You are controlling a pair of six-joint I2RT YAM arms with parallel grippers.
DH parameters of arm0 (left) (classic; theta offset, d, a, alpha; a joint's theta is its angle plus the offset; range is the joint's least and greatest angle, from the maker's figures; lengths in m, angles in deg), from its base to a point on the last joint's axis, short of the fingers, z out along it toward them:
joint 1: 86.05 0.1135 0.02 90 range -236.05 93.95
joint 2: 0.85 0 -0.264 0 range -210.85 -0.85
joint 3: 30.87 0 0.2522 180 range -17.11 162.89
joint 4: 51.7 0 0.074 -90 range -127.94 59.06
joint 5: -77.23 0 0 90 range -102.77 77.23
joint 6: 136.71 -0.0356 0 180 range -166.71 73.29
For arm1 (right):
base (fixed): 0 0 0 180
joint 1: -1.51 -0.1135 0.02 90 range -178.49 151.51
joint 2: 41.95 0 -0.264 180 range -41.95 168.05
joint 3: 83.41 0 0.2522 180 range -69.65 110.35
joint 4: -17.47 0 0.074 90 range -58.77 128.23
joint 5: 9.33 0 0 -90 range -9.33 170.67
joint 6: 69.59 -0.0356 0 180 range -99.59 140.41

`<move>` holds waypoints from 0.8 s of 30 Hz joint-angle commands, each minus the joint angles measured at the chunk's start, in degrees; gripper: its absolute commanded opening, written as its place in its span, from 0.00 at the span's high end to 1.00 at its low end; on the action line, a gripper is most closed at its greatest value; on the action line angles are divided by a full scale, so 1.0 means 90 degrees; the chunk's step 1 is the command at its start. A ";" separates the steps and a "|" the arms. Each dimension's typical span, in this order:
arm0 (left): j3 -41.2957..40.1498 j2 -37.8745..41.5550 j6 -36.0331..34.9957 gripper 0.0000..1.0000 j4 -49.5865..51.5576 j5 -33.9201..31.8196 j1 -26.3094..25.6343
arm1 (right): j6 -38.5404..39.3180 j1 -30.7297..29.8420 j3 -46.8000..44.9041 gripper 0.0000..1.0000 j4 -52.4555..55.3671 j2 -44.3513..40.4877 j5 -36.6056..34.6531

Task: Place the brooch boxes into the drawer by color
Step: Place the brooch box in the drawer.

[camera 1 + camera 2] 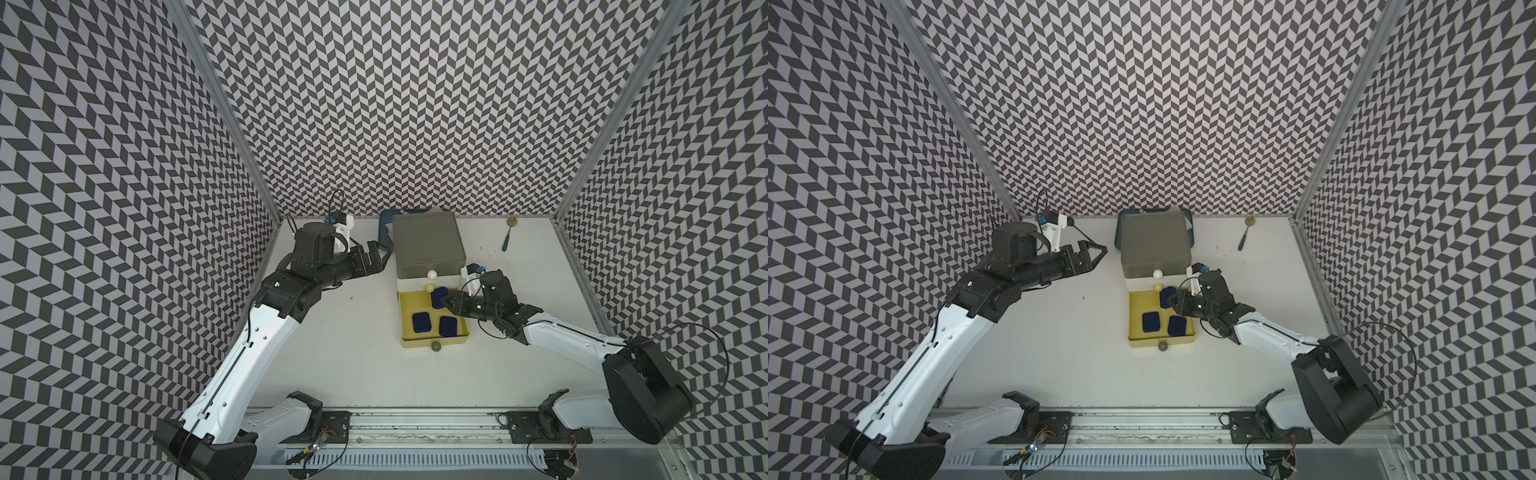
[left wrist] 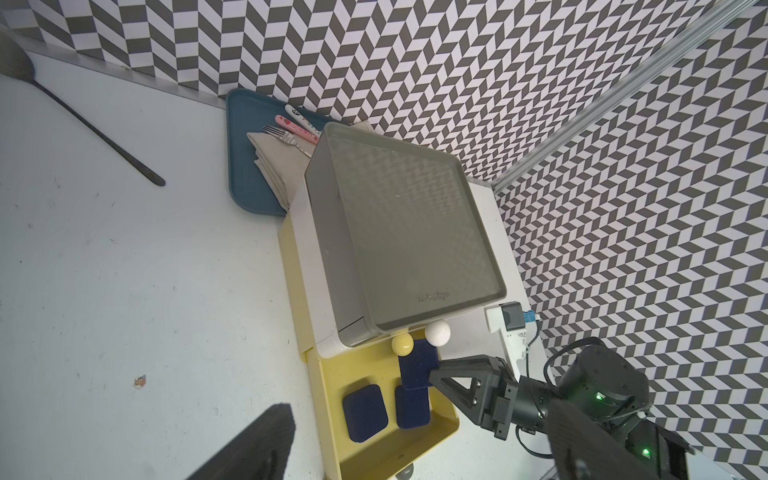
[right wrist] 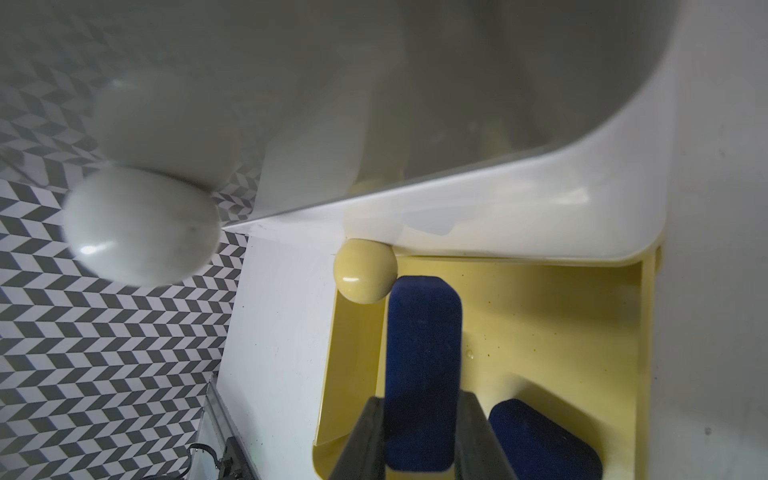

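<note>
Right gripper [image 1: 445, 302]: jaws drawn narrow, clamped on one navy brooch box [image 3: 422, 353] over the rear part of the pulled-out yellow drawer [image 1: 415, 343], just beside the yellow knob [image 3: 365, 270] of the white tier. Contact with the drawer floor cannot be told. A second navy box [image 1: 421, 322] and a third navy box [image 1: 449, 326] lie flat, side by side, near the drawer's front wall. Left gripper [image 1: 385, 257]: jaws spread wide, empty, beside the left wall of the chest [image 1: 428, 245], which stands mid-way along the back edge of the bench [image 1: 332, 353].

Top views look down from above; both wrist views share the drawer [image 3: 540, 316].
</note>
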 commanded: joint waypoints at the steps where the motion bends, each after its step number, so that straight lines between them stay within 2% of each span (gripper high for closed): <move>1: 0.0010 0.0063 -0.0122 0.00 0.0017 -0.0016 0.0037 | 0.0011 -0.0009 -0.0130 0.83 -0.0500 0.0163 -0.0041; 15: 0.0009 0.0015 -0.0168 0.00 0.0005 0.0014 0.0046 | 0.0011 -0.0111 -0.0003 0.83 -0.0800 0.0770 -0.0041; 17: 0.0009 0.0005 -0.0172 0.00 0.0006 0.0023 0.0046 | -0.0311 -0.0106 0.0028 0.84 -0.0808 0.0858 0.0160; 24: 0.0002 0.0023 -0.0192 0.00 0.0027 0.0033 0.0056 | -0.0276 -0.0109 0.0066 0.76 -0.0798 0.1019 0.0074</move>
